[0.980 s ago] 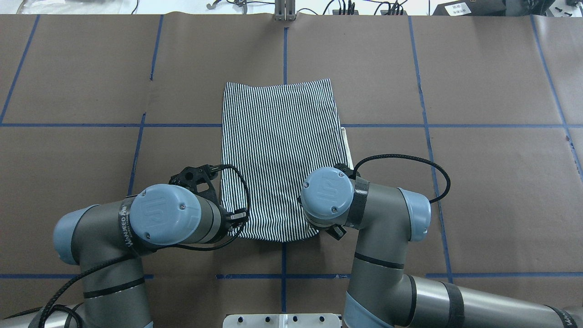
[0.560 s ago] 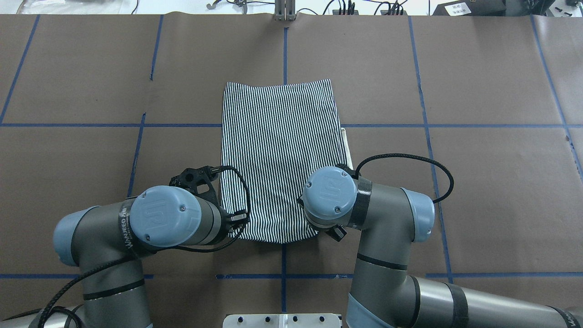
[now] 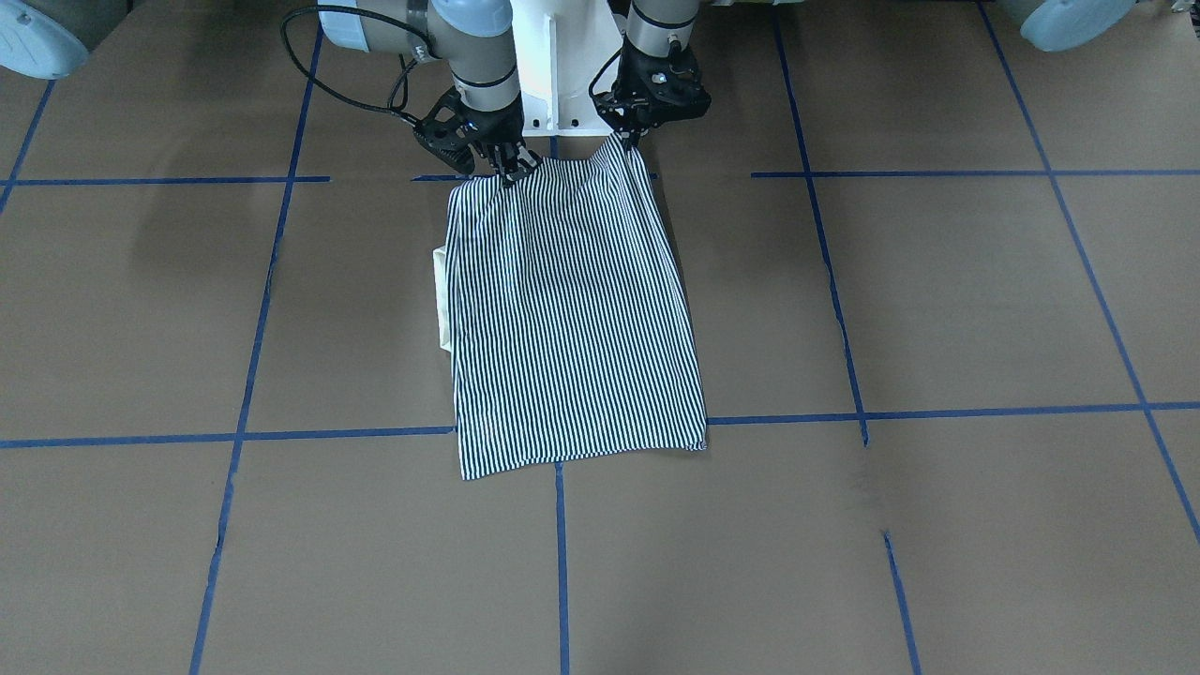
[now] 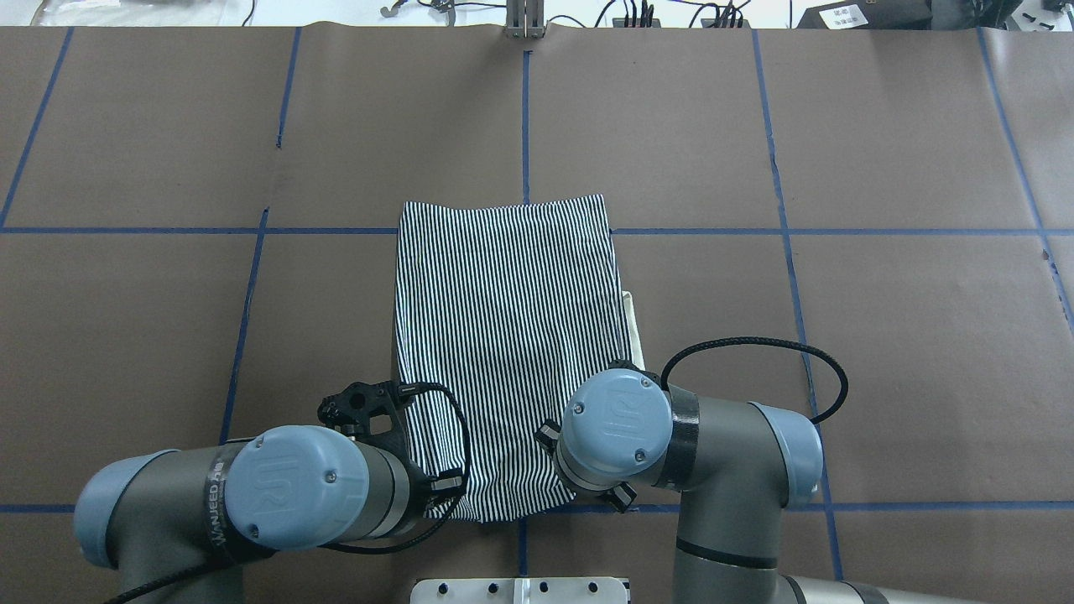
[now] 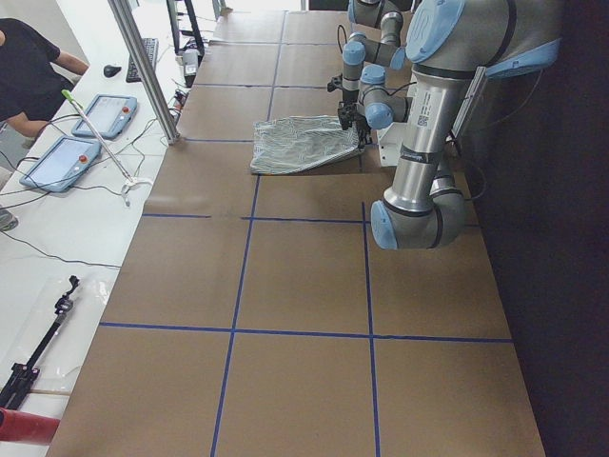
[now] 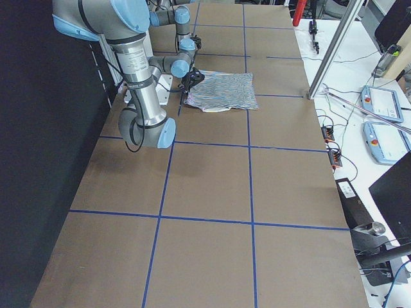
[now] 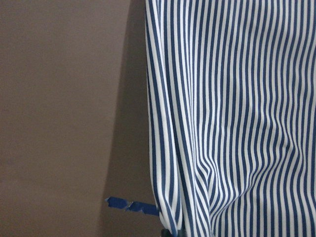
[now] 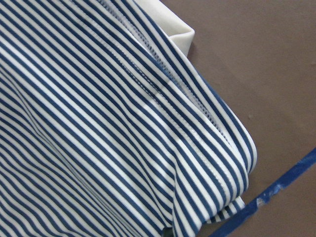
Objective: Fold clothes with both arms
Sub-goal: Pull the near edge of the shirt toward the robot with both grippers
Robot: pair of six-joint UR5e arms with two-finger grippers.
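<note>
The left gripper point(image 3: 626, 141) is closed on one near corner of the polo shirt point(image 3: 572, 309), and the right gripper point(image 3: 511, 169) is closed on the other near corner. The fingertips are small in the front-facing view, so each pinch looks shut on cloth rather than showing sharply. Between the two grippers the held edge is raised off the desk point(image 3: 937, 309) and dips a little in the middle. From there the striped cloth slopes down and lies flat, stretched away from the robot, with its far hem just past a blue tape line point(image 3: 328, 435). A cream collar point(image 3: 441, 300) pokes out from under the shirt's side edge on the right arm's side. The right wrist view shows that collar corner above folded, stitched layers.
</note>
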